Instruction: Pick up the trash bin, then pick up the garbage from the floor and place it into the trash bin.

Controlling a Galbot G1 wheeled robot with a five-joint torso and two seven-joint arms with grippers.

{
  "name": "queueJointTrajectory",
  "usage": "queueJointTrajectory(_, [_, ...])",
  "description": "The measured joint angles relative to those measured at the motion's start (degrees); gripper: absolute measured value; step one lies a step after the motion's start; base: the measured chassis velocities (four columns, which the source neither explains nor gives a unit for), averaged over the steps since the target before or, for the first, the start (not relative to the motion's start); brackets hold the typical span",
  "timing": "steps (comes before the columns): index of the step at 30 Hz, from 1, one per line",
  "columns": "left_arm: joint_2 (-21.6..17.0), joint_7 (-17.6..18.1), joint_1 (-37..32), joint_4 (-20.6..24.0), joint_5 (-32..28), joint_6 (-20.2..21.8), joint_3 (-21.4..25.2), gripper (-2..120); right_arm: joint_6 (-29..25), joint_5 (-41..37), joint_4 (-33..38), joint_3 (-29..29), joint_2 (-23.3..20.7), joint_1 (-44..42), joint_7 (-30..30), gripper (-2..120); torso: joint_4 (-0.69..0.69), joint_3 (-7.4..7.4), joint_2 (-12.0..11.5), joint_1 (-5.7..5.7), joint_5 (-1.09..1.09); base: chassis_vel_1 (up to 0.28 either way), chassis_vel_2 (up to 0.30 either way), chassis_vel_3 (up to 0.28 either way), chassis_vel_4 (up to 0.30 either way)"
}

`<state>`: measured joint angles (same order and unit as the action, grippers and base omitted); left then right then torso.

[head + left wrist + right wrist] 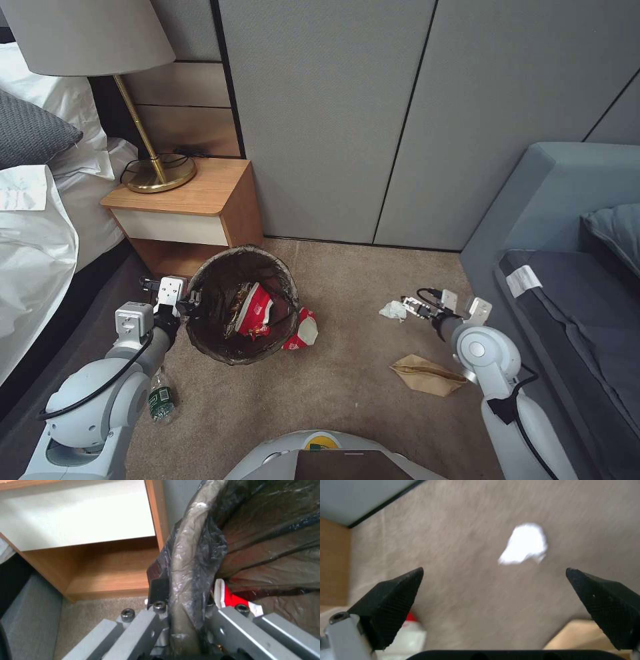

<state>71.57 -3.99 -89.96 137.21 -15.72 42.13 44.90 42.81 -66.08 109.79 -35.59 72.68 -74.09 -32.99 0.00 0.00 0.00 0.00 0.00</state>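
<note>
The left claw grips the trash bin rim at nine o'clock; wrappers lie inside. The right claw hangs wide over the tissue. Paper bag, bottle and red wrapper remain on the floor.

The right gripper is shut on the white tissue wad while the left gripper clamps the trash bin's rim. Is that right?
Not quite. The right gripper is open and holds nothing; in the right wrist view the white tissue wad lies on the carpet ahead of its spread fingers. The rest holds: the left gripper is clamped on the trash bin rim.
</note>
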Motion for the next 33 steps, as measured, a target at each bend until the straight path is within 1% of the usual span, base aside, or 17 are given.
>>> queueJointTrajectory(1, [0.1,0.0,0.0,-0.1,0.1,0.0,-0.1,0,-0.1,-0.8,-0.9,0.4,0.3,0.2,-0.6,100,0.02,0.0,0.0,0.0,-0.01,0.0,0.0,0.0,0.0])
queueJointTrajectory(3, [0.3,0.0,0.1,-0.1,0.2,0.0,-0.2,0,-0.2,-1.6,-2.2,0.7,1.2,0.1,-1.1,100,0.0,0.0,0.0,0.0,0.0,0.0,0.0,0.0,0.0])
queueJointTrajectory(7, [0.4,0.0,0.2,-0.2,0.2,0.0,-0.2,0,-0.3,-1.3,-3.1,0.2,2.6,-0.6,-0.9,100,0.0,0.0,0.0,0.0,0.01,0.0,0.0,0.0,0.0])
queueJointTrajectory(9, [0.5,0.0,0.3,-0.4,0.3,0.0,-0.1,0,-0.6,-0.9,-3.4,-1.2,4.1,-1.3,-0.7,100,0.0,0.0,0.0,0.0,-0.01,0.0,0.0,0.0,0.0])
queueJointTrajectory(13, [0.5,-0.1,0.5,-0.7,0.3,-0.1,-0.1,0,-1.3,-0.1,-3.3,-3.2,5.7,-2.7,-0.7,100,0.0,0.0,0.0,0.0,0.0,0.0,0.0,0.0,0.0])
queueJointTrajectory(21, [0.9,-0.2,0.9,-1.1,0.7,-0.2,-0.7,0,-1.9,0.7,-3.2,-5.8,5.8,-3.9,-0.6,100,0.01,0.0,0.0,0.0,0.0,0.0,0.0,0.0,0.0])
queueJointTrajectory(24, [0.9,-0.2,1.0,-1.4,0.7,-0.3,-0.6,0,-2.6,4.8,-3.7,-6.7,5.8,-4.5,0.4,100,0.0,0.0,0.0,0.0,0.0,0.0,0.0,0.0,0.0])
queueJointTrajectory(28, [0.8,-0.3,1.1,-1.5,0.7,-0.5,-0.6,0,-3.6,6.7,-3.7,-7.1,6.0,-5.0,1.2,100,0.01,0.0,0.0,0.0,0.0,0.0,0.0,0.0,0.0])
queueJointTrajectory(33, [0.9,-0.4,1.2,-1.7,0.7,-0.5,-0.6,0,-4.5,6.3,-3.6,-8.5,6.8,-5.5,0.7,100,0.0,0.0,0.0,0.0,0.0,0.0,0.0,0.0,0.0])
